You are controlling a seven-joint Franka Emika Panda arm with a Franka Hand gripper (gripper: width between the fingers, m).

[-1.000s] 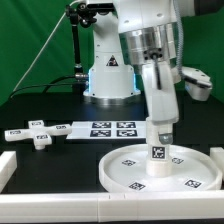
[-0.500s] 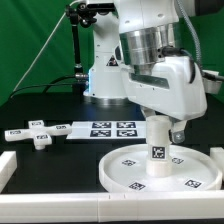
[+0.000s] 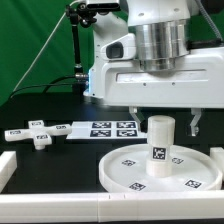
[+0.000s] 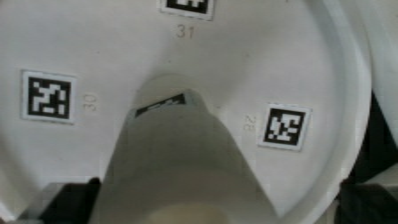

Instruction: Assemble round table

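The large rimmed round disc lies tag side up at the front of the exterior view's right. The thick short cylinder stands upright on its middle. My gripper hangs over the cylinder's top with its jaws spread, one finger clear of the cylinder's side. In the wrist view the cylinder rises between the dark fingertips, with a gap beside it, and the disc with its tags fills the background. The small cross-shaped piece lies on the table at the exterior view's left.
The marker board lies flat behind the disc. White border rails run along the front and the exterior view's left. The robot base stands at the back before a green backdrop.
The gripper has turned about the upright cylinder, from narrow side-on to broad face-on in the exterior view. It was already open around the cylinder a second ago and still stands open around it.
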